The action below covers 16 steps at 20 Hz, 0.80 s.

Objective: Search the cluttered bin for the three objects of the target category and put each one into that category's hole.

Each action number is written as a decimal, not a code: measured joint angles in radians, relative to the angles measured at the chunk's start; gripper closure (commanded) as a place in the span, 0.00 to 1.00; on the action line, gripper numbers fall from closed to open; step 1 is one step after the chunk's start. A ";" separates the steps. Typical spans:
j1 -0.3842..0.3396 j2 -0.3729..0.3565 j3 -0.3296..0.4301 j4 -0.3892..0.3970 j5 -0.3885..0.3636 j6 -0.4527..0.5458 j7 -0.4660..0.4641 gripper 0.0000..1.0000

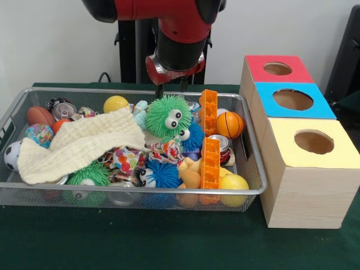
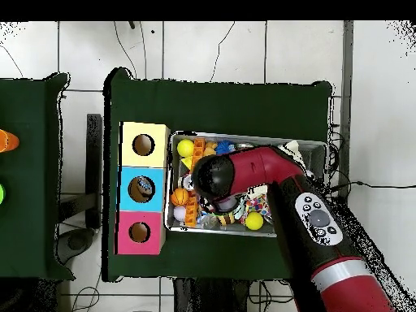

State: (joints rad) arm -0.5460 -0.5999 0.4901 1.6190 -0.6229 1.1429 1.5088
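Note:
A wire mesh bin (image 1: 254, 147) holds a heap of toys. On top near the back sits a green fuzzy ball with eyes (image 1: 168, 116). My gripper (image 1: 170, 89) hangs just above and behind it, partly hidden by it. Blue fuzzy balls (image 1: 163, 174) (image 1: 195, 136) and another green one (image 1: 90, 173) lie lower in the heap. A small basketball (image 1: 229, 124) (image 2: 179, 197), yellow balls (image 1: 115, 103) (image 1: 234, 182), a soccer ball (image 1: 12, 156) and a brown football (image 1: 39, 115) are also there. In the overhead view the arm (image 2: 244, 175) covers most of the bin (image 2: 317, 146).
A wooden box stands beside the bin with a red-topped hole (image 1: 277, 68), a blue one (image 1: 292, 99) and a yellow one (image 1: 314, 142). A cream cloth (image 1: 84, 143) drapes over the bin's left half. Orange block strips (image 1: 210, 163) and cans (image 1: 61, 107) lie among the toys.

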 measured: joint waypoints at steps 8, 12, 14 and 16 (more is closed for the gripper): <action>0.002 0.010 -0.004 -0.003 -0.056 0.017 0.000 0.00; -0.001 0.021 -0.004 -0.003 -0.068 -0.006 0.000 0.00; -0.007 0.029 0.000 -0.003 -0.068 -0.039 0.000 0.00; -0.014 0.035 0.004 -0.003 -0.068 -0.069 0.000 0.00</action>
State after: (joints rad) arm -0.5599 -0.5651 0.4946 1.6160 -0.6912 1.0738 1.5088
